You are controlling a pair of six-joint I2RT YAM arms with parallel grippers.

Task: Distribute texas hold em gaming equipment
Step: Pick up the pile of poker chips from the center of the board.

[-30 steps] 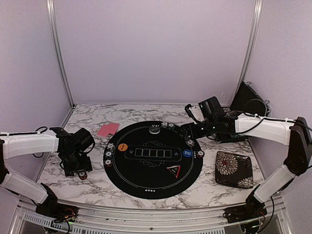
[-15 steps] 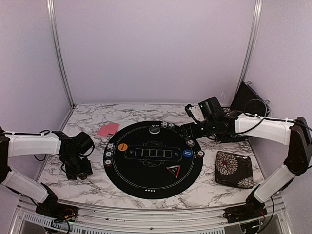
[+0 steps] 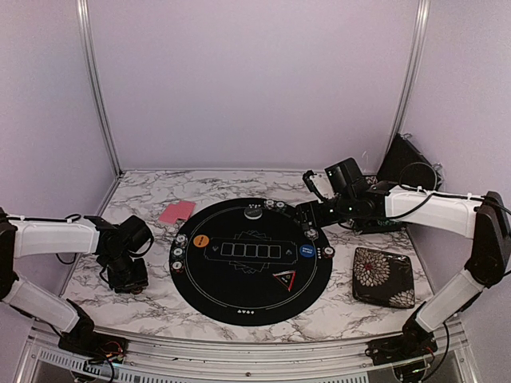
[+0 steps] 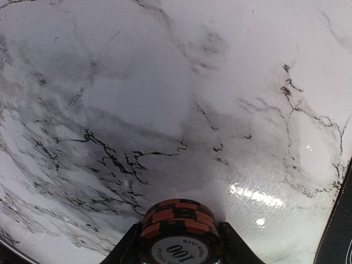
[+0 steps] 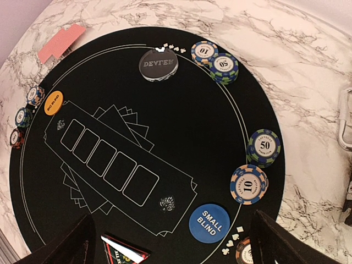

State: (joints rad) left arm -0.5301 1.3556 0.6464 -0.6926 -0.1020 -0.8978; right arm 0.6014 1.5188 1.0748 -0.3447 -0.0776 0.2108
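Observation:
My left gripper is shut on a small stack of orange-and-black poker chips marked 100, held just over the marble left of the mat; in the top view it sits near the table's left side. My right gripper hangs open above the mat's right part, with nothing between its fingers. Below it lie the blue small-blind button, a 10 chip stack, a 50 chip stack and the black triangle marker. The orange button and pink-backed cards lie far left.
The round black mat fills the table's middle, with a dark dealer disc and two chip stacks at its far edge and three stacks at its left edge. A floral case lies right of the mat.
The left gripper's jaws have come together on the orange-and-black chip stack, and that arm has lowered slightly. The right arm has not moved.

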